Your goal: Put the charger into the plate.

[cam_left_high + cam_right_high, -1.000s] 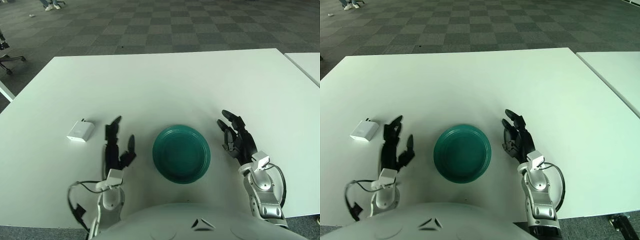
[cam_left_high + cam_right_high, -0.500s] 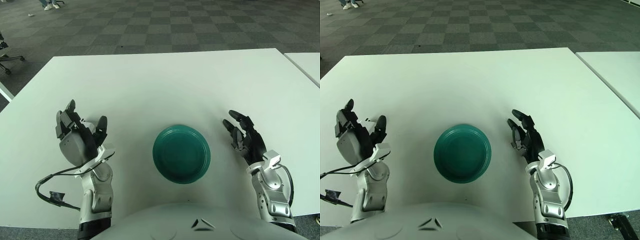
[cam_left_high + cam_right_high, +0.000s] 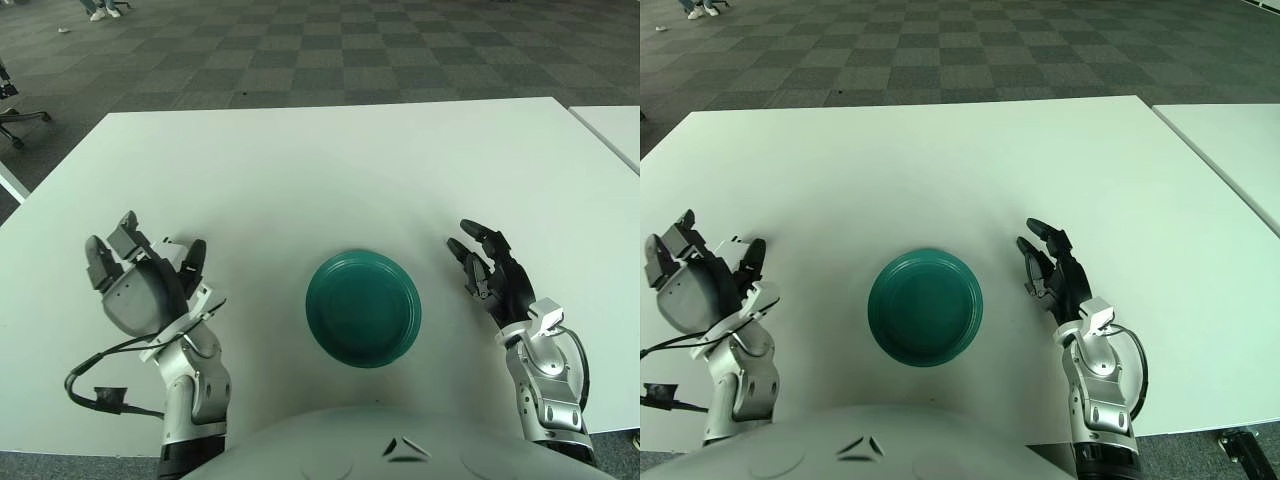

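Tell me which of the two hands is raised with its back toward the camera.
The left hand, left of the green plate; the right hand sits low, edge-on, fingers pointing forward.

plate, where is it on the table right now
The green plate sits on the white table near its front edge, about centred in both views, between the raised left hand and the right hand, touching neither.

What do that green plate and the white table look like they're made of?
The green plate looks like plastic: one even teal colour with a dull sheen, though glazed ceramic is possible. The table looks like smooth matte white laminate, flat, even and without grain.
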`<act>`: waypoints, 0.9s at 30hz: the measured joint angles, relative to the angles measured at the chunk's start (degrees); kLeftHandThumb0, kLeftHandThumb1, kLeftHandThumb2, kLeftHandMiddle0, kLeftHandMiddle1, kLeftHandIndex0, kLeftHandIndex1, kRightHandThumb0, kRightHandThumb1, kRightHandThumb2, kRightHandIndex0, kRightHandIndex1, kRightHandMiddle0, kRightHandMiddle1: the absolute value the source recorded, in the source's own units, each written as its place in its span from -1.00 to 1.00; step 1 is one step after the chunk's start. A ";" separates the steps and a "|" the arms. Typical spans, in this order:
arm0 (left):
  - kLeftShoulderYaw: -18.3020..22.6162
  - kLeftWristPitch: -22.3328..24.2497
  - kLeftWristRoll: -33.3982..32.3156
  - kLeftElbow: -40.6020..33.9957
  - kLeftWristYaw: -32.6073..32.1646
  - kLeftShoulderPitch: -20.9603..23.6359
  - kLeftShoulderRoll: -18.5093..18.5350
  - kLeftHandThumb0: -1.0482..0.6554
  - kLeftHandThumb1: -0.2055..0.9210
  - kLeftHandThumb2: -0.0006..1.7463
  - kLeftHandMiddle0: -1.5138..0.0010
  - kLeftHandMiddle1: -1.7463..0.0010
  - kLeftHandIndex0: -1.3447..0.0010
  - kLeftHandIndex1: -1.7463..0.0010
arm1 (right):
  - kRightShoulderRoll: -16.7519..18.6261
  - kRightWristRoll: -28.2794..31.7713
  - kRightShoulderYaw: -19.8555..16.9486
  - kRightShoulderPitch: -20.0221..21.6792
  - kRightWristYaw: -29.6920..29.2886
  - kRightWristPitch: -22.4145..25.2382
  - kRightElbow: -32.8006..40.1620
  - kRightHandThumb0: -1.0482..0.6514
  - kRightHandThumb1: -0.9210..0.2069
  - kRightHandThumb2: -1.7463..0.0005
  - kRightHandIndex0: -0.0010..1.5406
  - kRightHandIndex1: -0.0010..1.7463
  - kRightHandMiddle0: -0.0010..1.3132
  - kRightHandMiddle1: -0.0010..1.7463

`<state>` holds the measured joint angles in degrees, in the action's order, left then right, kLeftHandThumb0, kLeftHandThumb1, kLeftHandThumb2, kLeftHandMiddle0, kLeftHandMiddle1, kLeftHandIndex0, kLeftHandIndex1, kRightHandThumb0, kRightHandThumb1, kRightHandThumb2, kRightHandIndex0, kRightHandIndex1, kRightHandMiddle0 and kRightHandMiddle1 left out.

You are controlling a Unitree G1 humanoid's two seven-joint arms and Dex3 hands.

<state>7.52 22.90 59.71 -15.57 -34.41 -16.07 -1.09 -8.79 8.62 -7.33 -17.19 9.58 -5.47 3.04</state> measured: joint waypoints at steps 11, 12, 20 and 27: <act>0.29 6.96 2.98 -0.54 6.79 0.02 5.52 -1.00 1.00 -0.18 0.65 0.96 1.00 -0.53 | -0.04 -0.70 -0.09 -0.89 -1.58 1.72 2.10 -0.73 -1.00 0.32 -0.55 -0.98 -1.00 -0.08; 0.04 7.52 3.41 -0.67 7.99 0.02 5.91 -1.00 1.00 -0.18 0.64 0.96 0.99 -0.54 | -0.04 -0.69 -0.09 -0.99 -1.68 2.01 2.39 -0.73 -1.00 0.32 -0.55 -0.98 -1.00 -0.08; -1.15 10.22 4.28 -1.17 16.32 0.04 9.60 -1.00 1.00 -0.18 0.58 0.93 1.00 -0.55 | 0.07 -0.47 -0.11 -1.61 -2.06 5.51 5.39 -0.74 -1.00 0.36 -0.55 -0.98 -1.00 -0.07; -1.13 10.36 3.68 -0.82 20.17 0.03 13.35 -1.00 1.00 -0.25 0.57 0.92 0.99 -0.56 | 0.63 -0.22 -0.19 -2.32 -2.80 9.14 8.62 -0.73 -1.00 0.38 -0.55 -0.98 -1.00 -0.09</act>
<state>6.39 33.25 63.39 -16.40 -14.24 -16.04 12.26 -8.16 8.40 -7.52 -19.51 6.78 3.67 11.66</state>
